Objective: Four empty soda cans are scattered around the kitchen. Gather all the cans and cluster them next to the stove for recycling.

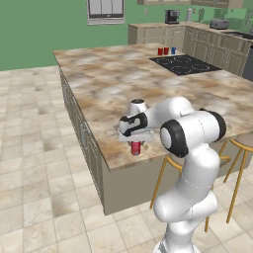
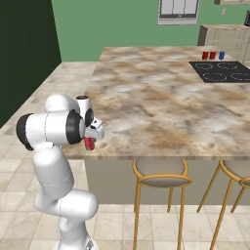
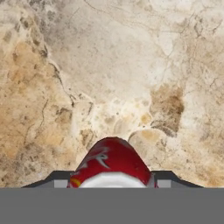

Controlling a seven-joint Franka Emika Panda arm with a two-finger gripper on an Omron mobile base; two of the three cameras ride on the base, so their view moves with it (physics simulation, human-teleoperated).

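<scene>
The jaws are gripping a red soda can point(image 1: 136, 147) standing at the counter's point(image 1: 113, 84) near edge, so the pickup step is underway. The arm is folding low, gripper point(image 1: 136, 143) pointing down. Next: lifting and carrying toward the stove point(image 1: 184, 64), where cans point(image 1: 163, 51) are clustering.

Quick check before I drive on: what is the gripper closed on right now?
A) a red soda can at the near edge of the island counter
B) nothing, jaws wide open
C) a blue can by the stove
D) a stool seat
A: the gripper is shut on a red soda can at the near edge of the marble island counter; the hand view shows the can between the fingers.
</scene>
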